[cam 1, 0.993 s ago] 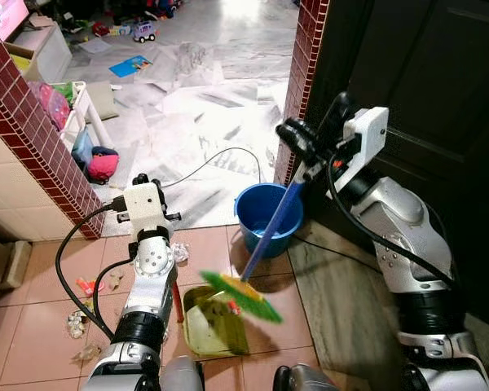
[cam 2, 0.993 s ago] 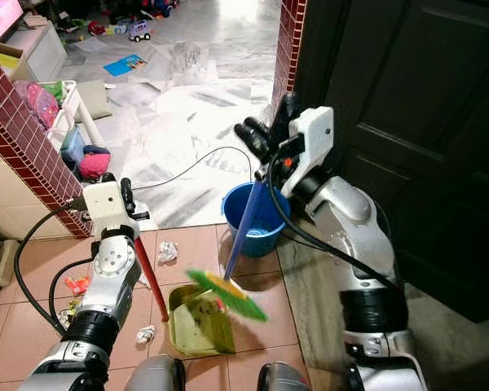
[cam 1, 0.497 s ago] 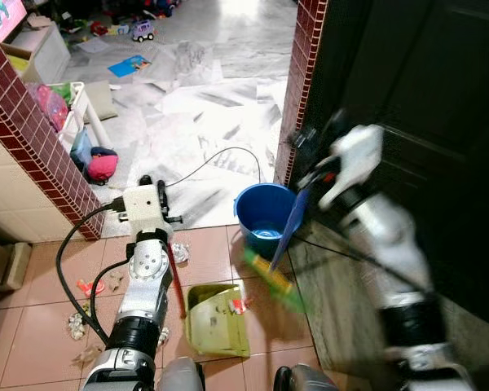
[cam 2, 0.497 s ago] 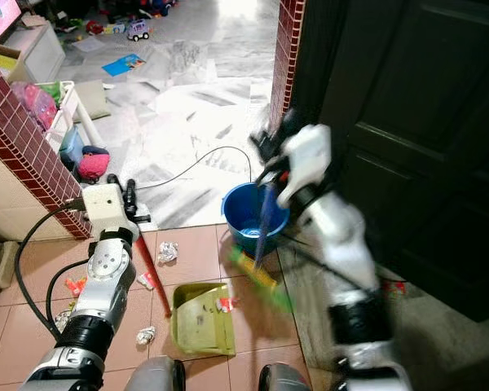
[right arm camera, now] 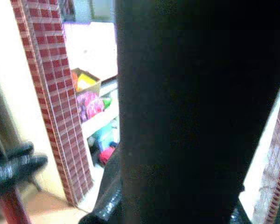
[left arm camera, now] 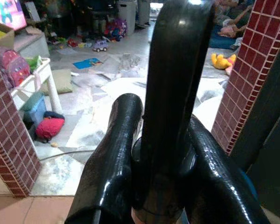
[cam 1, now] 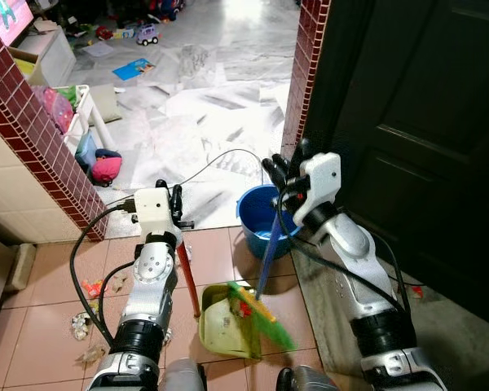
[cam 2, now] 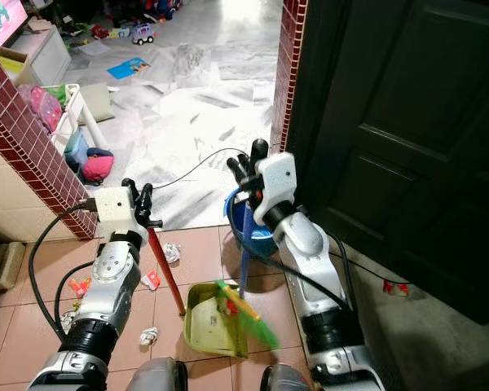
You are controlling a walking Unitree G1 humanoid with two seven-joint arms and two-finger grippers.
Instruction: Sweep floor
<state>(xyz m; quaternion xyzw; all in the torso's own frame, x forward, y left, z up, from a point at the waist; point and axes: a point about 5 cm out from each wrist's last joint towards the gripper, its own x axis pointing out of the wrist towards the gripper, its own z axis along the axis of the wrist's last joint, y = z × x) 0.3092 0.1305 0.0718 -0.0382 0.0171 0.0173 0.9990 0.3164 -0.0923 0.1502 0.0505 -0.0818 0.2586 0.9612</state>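
My left gripper is shut on the top of the red dustpan handle; in the left wrist view its black fingers fill the middle. The green dustpan rests on the terracotta tiles with bits of litter inside. My right gripper is shut on the blue broom handle. The green broom head lies blurred over the dustpan's right edge. Crumpled paper and red wrappers lie left of the dustpan.
A blue bucket stands just behind the broom. A dark door and brick pillar close the right side; a brick wall stands left. A black cable crosses the marble floor beyond, where toys are scattered.
The right arm swung the broom: its head went from beside the bucket back onto the dustpan's right edge. The view has shifted slightly; the left gripper still holds the dustpan handle.
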